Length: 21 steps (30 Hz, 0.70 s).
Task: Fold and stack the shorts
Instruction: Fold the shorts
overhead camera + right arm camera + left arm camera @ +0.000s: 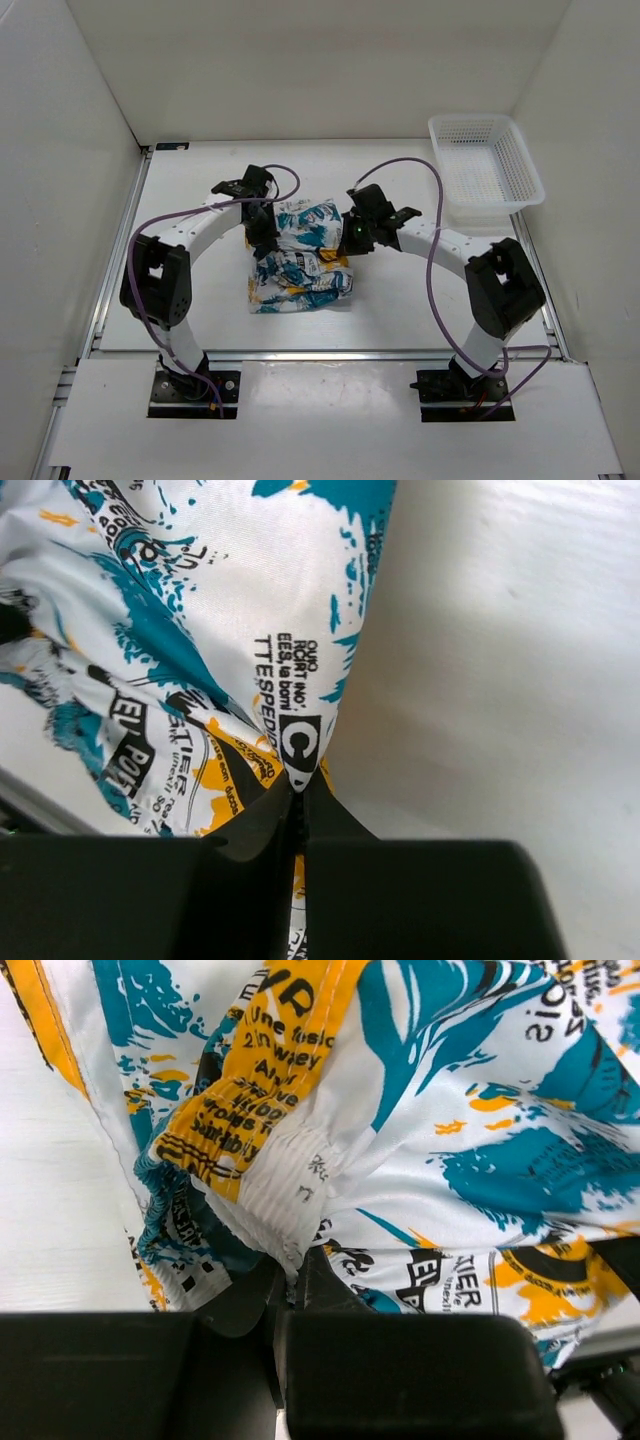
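While amid white walls (320,60), white table (390,320) under shorts (300,260).

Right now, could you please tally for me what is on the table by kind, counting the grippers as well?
Printed shorts: 1 bundle; the number of pairs in it cannot be told
White mesh basket: 1
Grippers: 2, left gripper and right gripper, each shut on the shorts
Total: 4
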Available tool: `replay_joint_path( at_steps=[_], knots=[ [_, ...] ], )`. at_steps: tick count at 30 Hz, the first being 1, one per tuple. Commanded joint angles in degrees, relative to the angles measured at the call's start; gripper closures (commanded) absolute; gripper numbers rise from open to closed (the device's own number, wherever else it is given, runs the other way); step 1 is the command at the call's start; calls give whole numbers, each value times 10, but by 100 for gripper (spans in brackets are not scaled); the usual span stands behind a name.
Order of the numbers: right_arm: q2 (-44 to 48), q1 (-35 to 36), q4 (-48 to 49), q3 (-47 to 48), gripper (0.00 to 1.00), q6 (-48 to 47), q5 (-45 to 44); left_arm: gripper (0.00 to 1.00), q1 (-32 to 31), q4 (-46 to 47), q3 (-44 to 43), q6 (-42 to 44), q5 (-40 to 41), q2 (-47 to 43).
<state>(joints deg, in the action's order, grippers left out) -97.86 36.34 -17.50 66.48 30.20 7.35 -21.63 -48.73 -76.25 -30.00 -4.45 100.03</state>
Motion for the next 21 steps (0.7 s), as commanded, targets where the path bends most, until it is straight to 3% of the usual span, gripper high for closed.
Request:
replay_joint_path(
  at_steps=[1,2,4,5,7,13,14,16,17,18,21],
  knots=[
    [34,-11,-69,-29,93,-15,-87,90,-2,-2,-9,8,11,-4],
    [34,-11,-69,-29,71,-21,-87,90,-2,-2,-9,3,20,-4],
    [40,-11,-82,-29,46,-21,-102,90,-2,3,6,3,33,8],
    [48,-11,-83,-29,27,-21,-102,90,-2,8,6,3,33,15],
    [54,-11,-88,-29,17,-21,-122,90,-2,14,6,9,38,46],
    [73,-11,-105,-24,14,-26,-143,88,-2,21,-7,9,44,91],
    [80,-11,-105,-24,15,-26,-149,78,-2,21,-7,9,44,91],
    [89,-11,-121,-19,17,-31,-156,67,-2,21,-7,9,49,69],
    [101,-11,-121,-19,17,-31,-161,48,-2,16,-7,9,56,59],
    [107,-11,-128,-19,18,-31,-161,39,5,11,-7,9,56,49],
    [136,-11,-145,-13,18,-37,-180,31,25,-18,-12,14,67,4]
  ],
)
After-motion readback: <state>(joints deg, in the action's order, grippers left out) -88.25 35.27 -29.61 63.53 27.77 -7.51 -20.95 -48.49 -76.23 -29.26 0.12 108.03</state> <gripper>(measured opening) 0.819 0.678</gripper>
